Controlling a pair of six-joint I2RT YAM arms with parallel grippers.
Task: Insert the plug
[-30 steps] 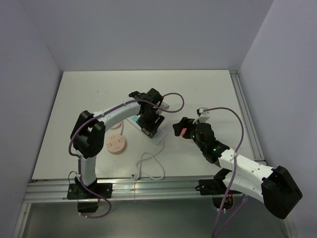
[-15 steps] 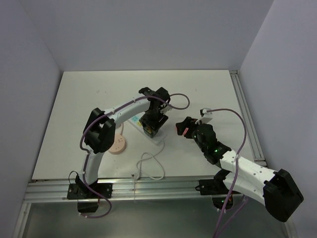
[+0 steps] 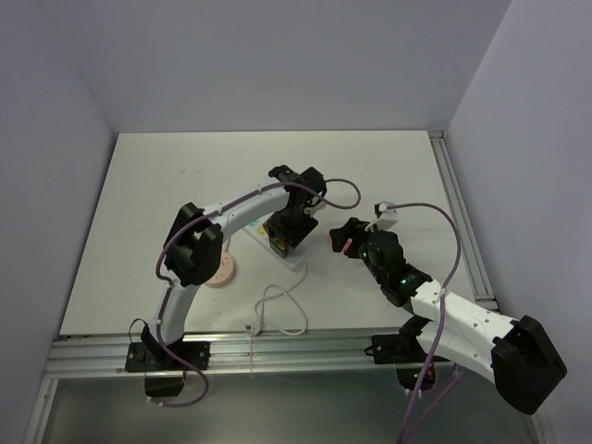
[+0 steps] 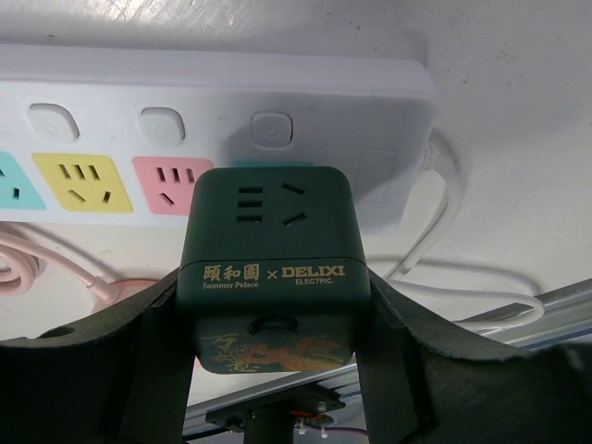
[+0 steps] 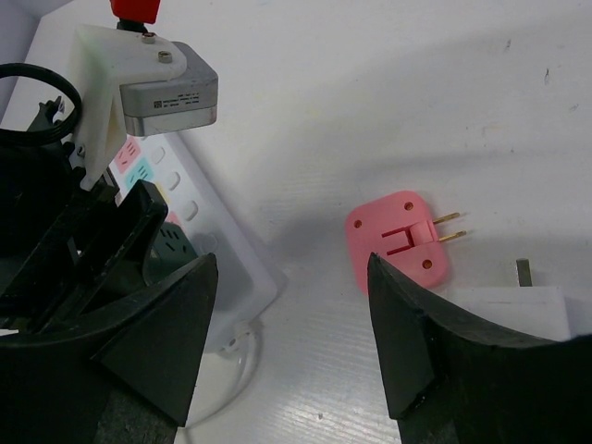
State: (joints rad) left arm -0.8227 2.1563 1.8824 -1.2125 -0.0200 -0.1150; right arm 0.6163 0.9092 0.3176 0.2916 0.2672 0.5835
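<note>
My left gripper is shut on a dark green cube plug marked DELIXI. It holds the cube against the white power strip, over the socket right of the pink one; how deep it sits I cannot tell. In the top view the left gripper is over the strip. My right gripper is open and empty, hovering just right of the strip; it shows in the top view too. The green cube also shows between the left fingers.
A flat pink plug with two brass pins lies on the table under my right gripper. A white adapter lies beside it. The strip's white cable loops towards the near edge. A round pink disc sits left of the strip.
My left gripper has hardly moved along the strip with the green cube in it. The right arm has hardly moved.
</note>
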